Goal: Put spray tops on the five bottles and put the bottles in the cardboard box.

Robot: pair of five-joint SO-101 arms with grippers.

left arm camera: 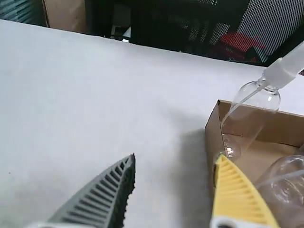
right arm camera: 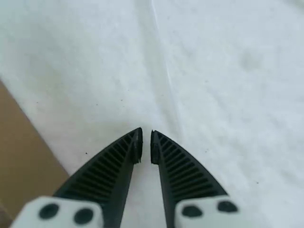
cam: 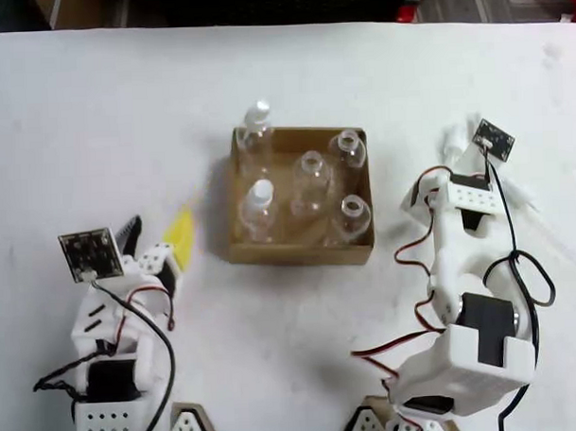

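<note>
Five bottles (cam: 310,172) stand in cardboard box (cam: 299,253); left gripper (left arm camera: 175,159) beside it, jaws spread; right gripper (right arm camera: 146,142) jaws nearly together, empty.

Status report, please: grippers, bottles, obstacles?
Left gripper open beside cardboard box. Right gripper shut, empty. Five bottles boxed; two wear spray tops. No obstruction seen.
</note>
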